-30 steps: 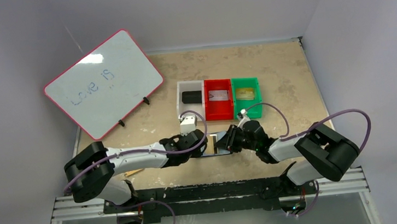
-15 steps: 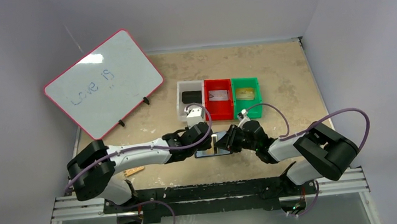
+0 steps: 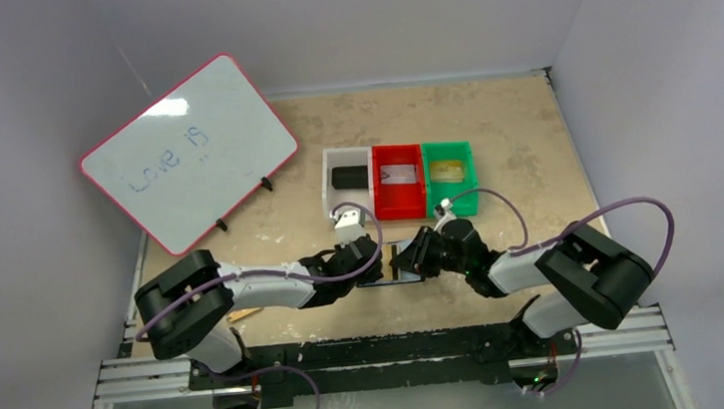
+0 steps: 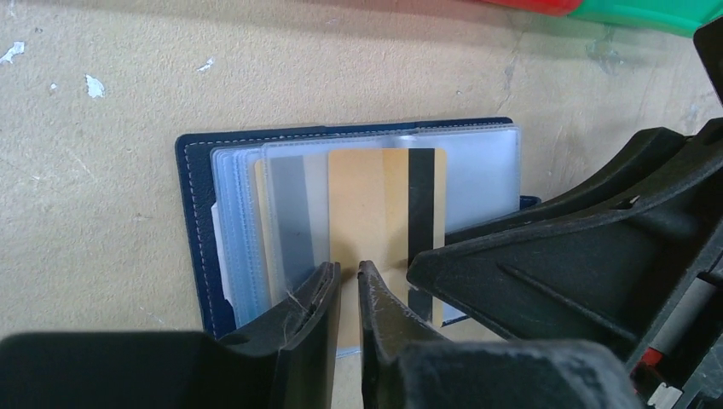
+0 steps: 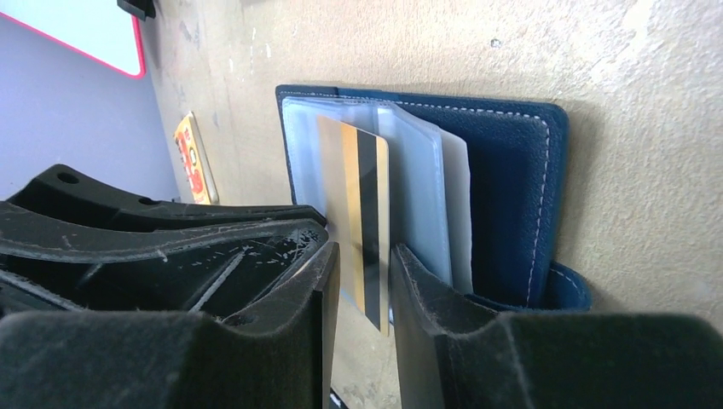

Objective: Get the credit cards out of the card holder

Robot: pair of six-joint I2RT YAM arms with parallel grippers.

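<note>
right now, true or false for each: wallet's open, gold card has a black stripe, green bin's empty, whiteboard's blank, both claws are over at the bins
1. The wallet lies open on the table: true.
2. The gold card has a black stripe: true.
3. The green bin is empty: false; a yellowish card lies in it.
4. The whiteboard is blank: false; it reads "Love is".
5. Both claws are at the bins: false; the left claw and right claw meet at the wallet.
</note>
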